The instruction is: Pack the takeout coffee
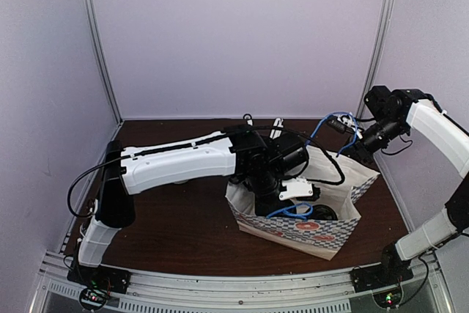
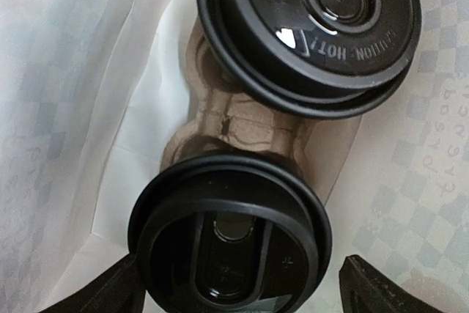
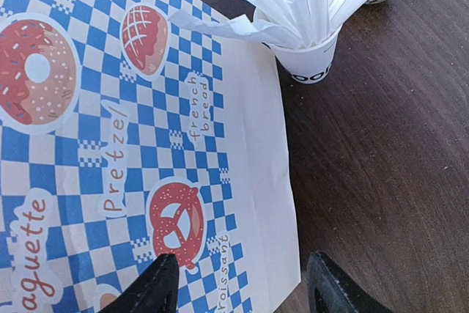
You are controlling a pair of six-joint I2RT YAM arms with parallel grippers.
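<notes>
Black lidded cup (image 2: 229, 243) sits between wide-open left gripper (image 2: 240, 284) fingers, untouched; w/ 2nd cup (image 2: 308, 27) in cardboard carrier (image 2: 242, 119) inside paper bag (image 2: 66, 108)

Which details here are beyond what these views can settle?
- Cup sides and lettering: in the left wrist view the near lid and far lid cover them; from above, the left arm and bag block them.
- Far lid's rim: cut by the left wrist view's top edge.
- Whether the right claw touches the bag: too small from above, cropped up close.
</notes>
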